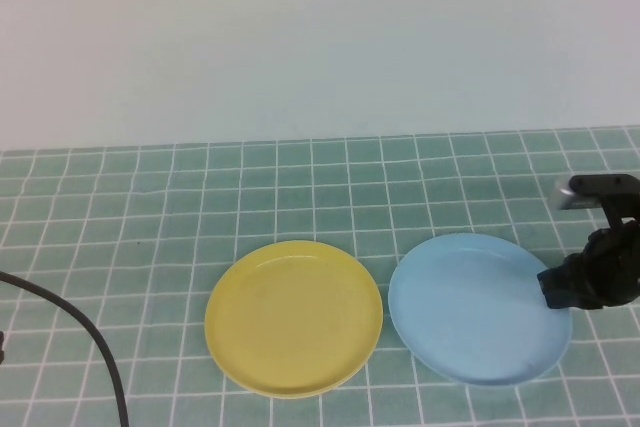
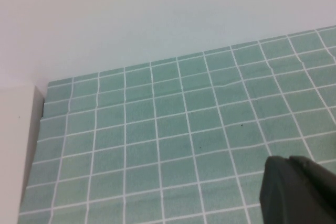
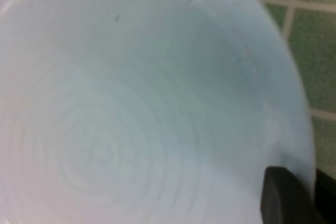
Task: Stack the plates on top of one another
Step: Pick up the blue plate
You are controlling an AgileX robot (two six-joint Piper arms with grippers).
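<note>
A yellow plate [image 1: 293, 317] lies flat on the green tiled mat at the centre. A light blue plate [image 1: 470, 307] lies just to its right, a small gap apart. My right gripper [image 1: 558, 287] is at the blue plate's right rim. In the right wrist view the blue plate [image 3: 131, 103] fills the picture, and the right gripper [image 3: 307, 179] has one finger inside the rim and one outside, closed on it. My left gripper [image 2: 294, 182] is shut and empty over bare mat, off the left of the high view.
The green tiled mat [image 1: 150, 207] covers the table up to a pale wall behind. A black cable [image 1: 90, 337] curves across the front left corner. A white ledge [image 2: 16, 145] borders the mat in the left wrist view.
</note>
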